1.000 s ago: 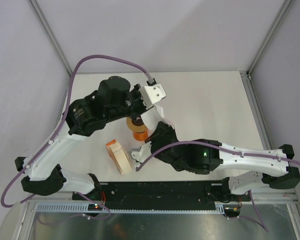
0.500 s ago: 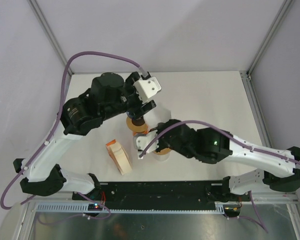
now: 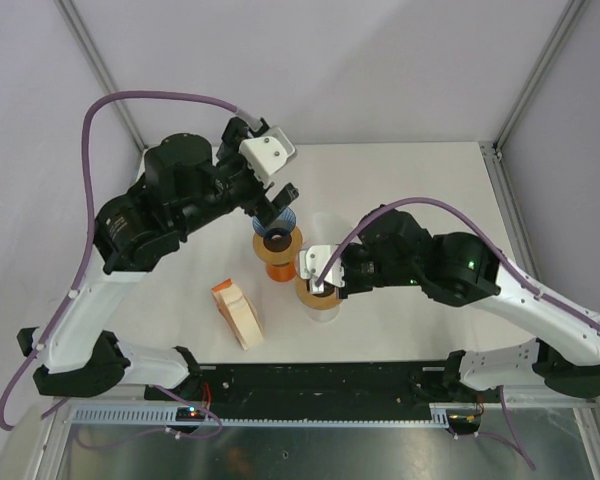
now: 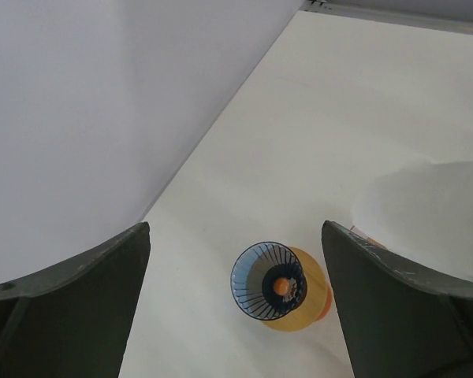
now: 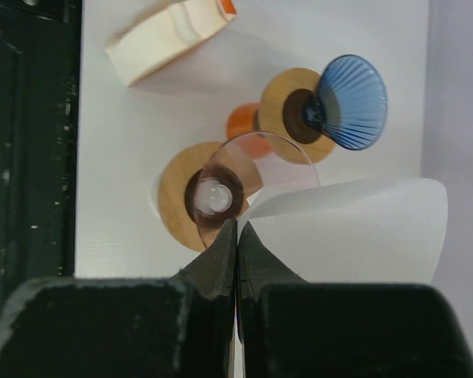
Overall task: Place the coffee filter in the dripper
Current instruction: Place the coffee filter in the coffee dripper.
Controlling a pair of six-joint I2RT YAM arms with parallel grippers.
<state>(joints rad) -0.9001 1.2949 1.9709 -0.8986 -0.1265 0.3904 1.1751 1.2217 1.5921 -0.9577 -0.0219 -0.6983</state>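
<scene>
The white paper coffee filter hangs pinched by its edge in my shut right gripper. It sits just above a clear dripper with a wooden ring. In the top view my right gripper is over that clear dripper. A blue ribbed dripper stands on a wooden ring over an orange cup. My left gripper hovers above it, its fingers wide apart with nothing between them. In the top view the left gripper is just behind the blue dripper.
A cream and orange filter box lies near the front left, also in the right wrist view. The grey side wall runs close along the left of the table. The black base rail lines the near edge.
My left gripper has opened, let go of the filter and drawn back to the upper left. My right gripper has carried the filter rightward over the clear dripper.
</scene>
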